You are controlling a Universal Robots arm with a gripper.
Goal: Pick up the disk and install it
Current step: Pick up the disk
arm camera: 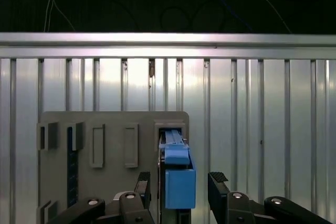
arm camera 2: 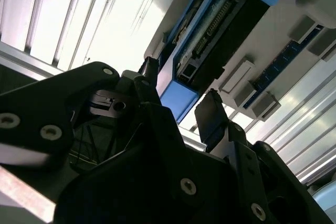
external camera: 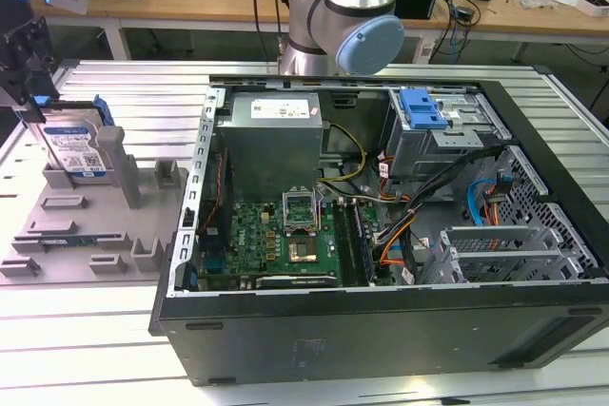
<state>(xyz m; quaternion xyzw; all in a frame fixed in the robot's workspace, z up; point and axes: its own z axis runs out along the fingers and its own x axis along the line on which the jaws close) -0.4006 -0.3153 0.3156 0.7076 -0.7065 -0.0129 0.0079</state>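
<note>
The disk [external camera: 78,147], silver-grey with a white-and-blue label and a blue carrier, stands on edge in a slot of the grey holder plate [external camera: 67,225] at the exterior view's left. My gripper [external camera: 36,102] hangs right over its top end. In both wrist views the blue end tab [arm camera: 180,184] [arm camera 2: 178,99] sits between the two black fingers. My gripper [arm camera: 180,181] [arm camera 2: 179,95] is open: one finger [arm camera: 143,181] is close beside the carrier, and the other finger [arm camera: 218,180] stands off with a visible gap. Nothing is gripped.
An open computer case [external camera: 381,330] lies at the centre and the exterior view's right, with a grey power-supply box [external camera: 271,135], a motherboard [external camera: 271,240] and a drive cage with a blue latch [external camera: 422,108]. The arm's base [external camera: 343,16] stands behind it. The holder plate has other slots and posts [external camera: 112,154].
</note>
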